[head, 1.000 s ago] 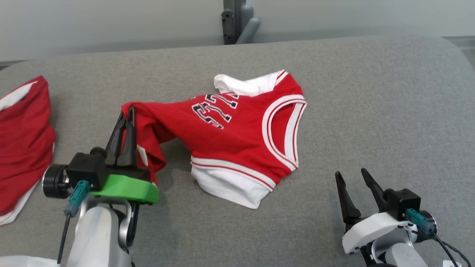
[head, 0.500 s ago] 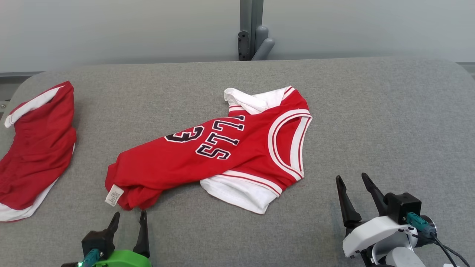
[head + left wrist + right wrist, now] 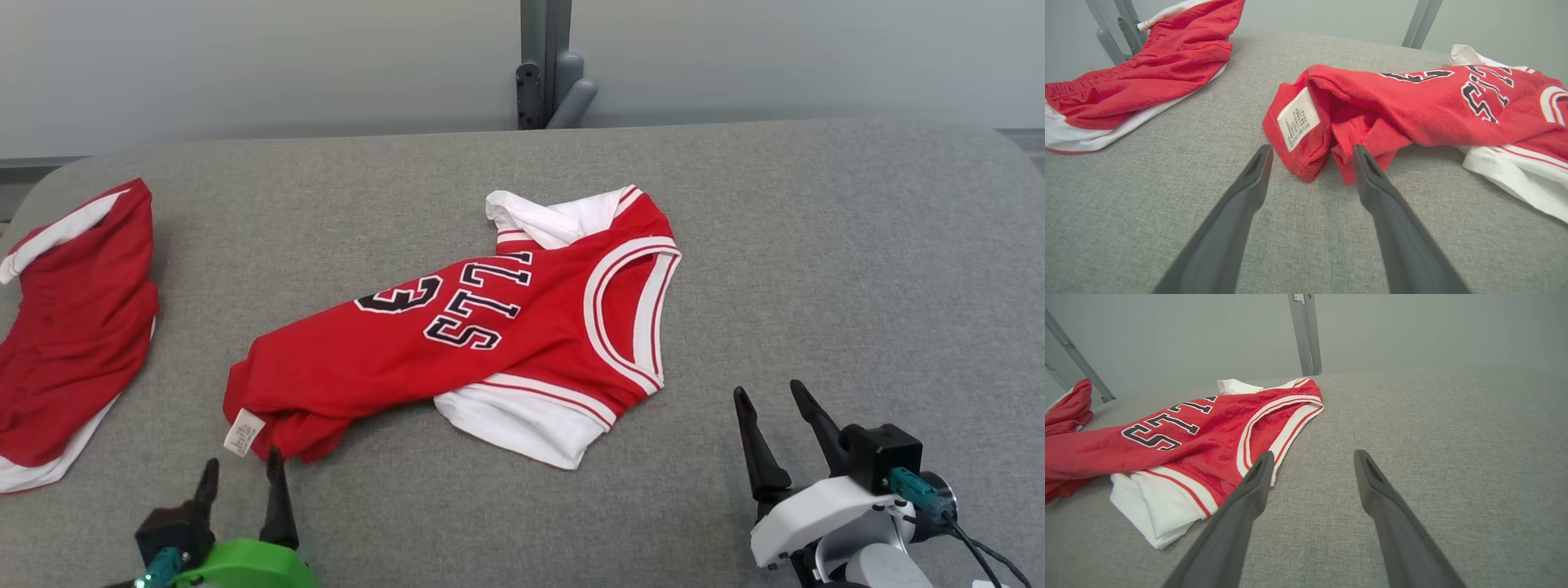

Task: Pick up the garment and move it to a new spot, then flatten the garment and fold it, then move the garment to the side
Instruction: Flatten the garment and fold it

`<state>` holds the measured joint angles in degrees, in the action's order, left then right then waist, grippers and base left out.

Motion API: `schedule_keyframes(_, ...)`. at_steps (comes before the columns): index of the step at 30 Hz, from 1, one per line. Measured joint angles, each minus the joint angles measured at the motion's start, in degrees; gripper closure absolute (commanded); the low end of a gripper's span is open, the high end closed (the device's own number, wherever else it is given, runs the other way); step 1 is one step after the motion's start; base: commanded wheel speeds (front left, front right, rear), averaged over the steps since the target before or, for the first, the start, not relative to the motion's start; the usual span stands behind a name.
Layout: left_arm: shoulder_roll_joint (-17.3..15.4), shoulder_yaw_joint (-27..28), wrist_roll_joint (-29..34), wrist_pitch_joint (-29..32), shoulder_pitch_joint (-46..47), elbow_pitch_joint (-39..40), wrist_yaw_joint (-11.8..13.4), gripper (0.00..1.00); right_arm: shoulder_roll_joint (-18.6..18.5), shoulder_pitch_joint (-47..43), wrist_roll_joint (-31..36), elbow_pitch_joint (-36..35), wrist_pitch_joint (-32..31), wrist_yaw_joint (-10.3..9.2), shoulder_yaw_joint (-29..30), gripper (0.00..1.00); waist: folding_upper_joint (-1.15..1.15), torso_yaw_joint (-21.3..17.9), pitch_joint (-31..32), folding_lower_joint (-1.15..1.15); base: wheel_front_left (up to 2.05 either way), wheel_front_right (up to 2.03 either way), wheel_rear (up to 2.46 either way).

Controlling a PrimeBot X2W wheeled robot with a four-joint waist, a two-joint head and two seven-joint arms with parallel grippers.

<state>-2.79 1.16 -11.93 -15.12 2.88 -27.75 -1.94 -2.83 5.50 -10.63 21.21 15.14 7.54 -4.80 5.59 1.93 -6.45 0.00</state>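
Observation:
A red basketball jersey (image 3: 457, 343) with white trim and dark lettering lies crumpled mid-table, its hem and white care label (image 3: 243, 432) toward me. My left gripper (image 3: 242, 477) stands open at the lower left, fingertips just short of that hem. In the left wrist view the jersey (image 3: 1412, 106) hem sits right at my open left gripper (image 3: 1310, 153), label (image 3: 1298, 119) showing. My right gripper (image 3: 765, 397) is open at the lower right, apart from the jersey. The right wrist view has the jersey (image 3: 1180, 437) left of my open right gripper (image 3: 1310, 457).
A second red garment with white edging (image 3: 69, 327) lies at the table's left edge, also in the left wrist view as red shorts (image 3: 1139, 77). The grey padded table (image 3: 816, 269) has bare fabric to the right. A grey post (image 3: 545, 65) stands behind the far edge.
My left gripper let go of the jersey's hem and drew back toward me; the jersey now lies stretched out on the table. The head camera also shifted. The right gripper has held still.

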Motion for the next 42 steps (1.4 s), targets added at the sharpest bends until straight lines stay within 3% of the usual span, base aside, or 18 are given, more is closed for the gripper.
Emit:
schedule_keyframes(5,-0.1,2.4,1.5,0.0,1.9,3.3,0.7,0.00,0.0,0.1,0.5,-0.2,0.0,0.00,0.4,0.00,0.00,-0.6,-1.0,0.00,0.00,0.00,0.00)
schedule_keyframes(15,0.0,6.4,4.7,0.0,5.1,-0.4,0.6,0.00,0.0,1.3,0.8,-0.4,0.0,0.00,0.2,0.00,-0.01,-2.2,-3.1,0.00,0.00,0.00,0.00)
schedule_keyframes(16,0.0,6.4,4.7,0.0,5.1,-0.4,0.4,0.07,0.0,1.4,0.8,-0.5,0.0,0.00,0.2,0.00,-0.01,-2.4,-3.3,0.00,0.00,0.00,0.00)
schedule_keyframes(17,0.0,6.3,4.7,0.0,5.1,-0.5,0.3,0.48,0.0,1.6,0.8,-0.5,0.0,0.00,0.2,0.00,-0.01,-2.5,-3.4,0.00,0.00,0.00,0.00)
schedule_keyframes(18,0.0,6.3,4.7,0.0,5.1,-0.6,0.1,0.63,0.0,1.6,0.8,-0.5,0.0,0.00,0.2,0.00,-0.01,-2.6,-3.5,0.00,0.00,0.00,0.00)
schedule_keyframes(20,0.0,6.2,4.7,0.0,5.1,-0.6,0.1,0.69,0.0,1.7,0.8,-0.6,0.0,0.00,0.3,0.00,-0.01,-2.6,-3.7,0.00,0.00,0.00,0.00)
schedule_keyframes(23,0.0,5.9,4.6,0.0,5.1,-1.2,-0.1,1.00,0.0,1.7,1.0,-0.6,0.0,0.00,0.5,0.00,-0.01,-2.5,-3.8,0.00,0.00,0.00,0.00)
schedule_keyframes(30,0.0,6.0,5.0,0.0,5.2,-1.9,-0.4,1.00,0.0,1.9,1.0,-0.6,0.0,0.00,0.2,0.00,-0.01,-2.2,-3.6,0.00,0.00,0.00,0.00)
schedule_keyframes(35,-0.3,5.7,7.8,0.0,7.3,5.1,-1.2,1.00,0.0,1.9,1.0,-0.7,0.0,0.00,0.3,0.00,-0.01,-2.0,-3.4,0.00,0.00,0.00,0.00)
schedule_keyframes(42,-4.1,0.9,12.3,0.0,16.5,8.4,-3.6,1.00,0.0,1.9,0.5,-0.5,0.0,0.00,0.2,0.00,-0.01,-1.2,-3.2,0.00,0.00,0.00,0.00)
